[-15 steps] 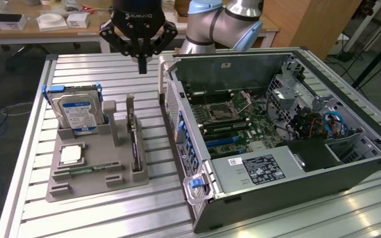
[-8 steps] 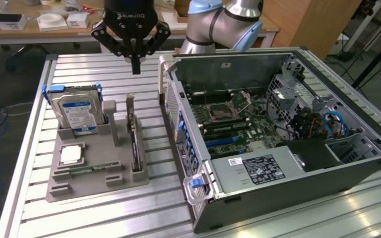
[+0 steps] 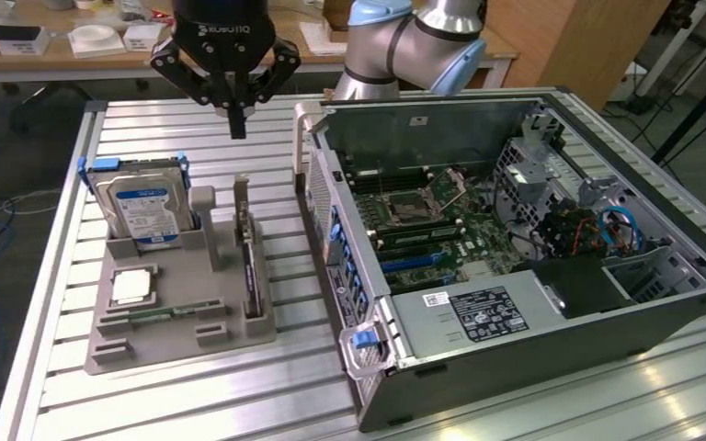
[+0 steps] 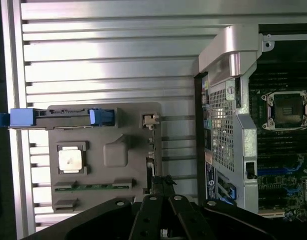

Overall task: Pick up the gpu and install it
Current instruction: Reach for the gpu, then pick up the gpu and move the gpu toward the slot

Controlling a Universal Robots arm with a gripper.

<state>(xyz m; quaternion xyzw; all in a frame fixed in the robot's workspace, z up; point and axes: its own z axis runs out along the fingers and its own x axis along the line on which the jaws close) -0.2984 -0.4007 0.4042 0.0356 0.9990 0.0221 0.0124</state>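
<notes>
The gpu (image 3: 250, 262) is a thin black card with a silver bracket, standing on edge in a slot of the grey holder tray (image 3: 176, 344). In the wrist view the gpu (image 4: 151, 150) shows edge-on as a narrow strip, its bracket end toward the far side of the tray. My gripper (image 3: 238, 119) hangs well above the table, over the card, with its fingers shut and nothing between them. In the wrist view the gripper (image 4: 162, 185) points down toward the card. The open computer case (image 3: 513, 248) lies beside the tray.
A silver hard drive (image 3: 144, 207) with blue rails stands at the back of the tray. A processor chip (image 3: 132, 287) and a green memory stick (image 3: 163, 315) lie in front of it. The case wall (image 3: 316, 184) rises close beside the gpu slot. The slatted table (image 3: 181, 124) runs around both.
</notes>
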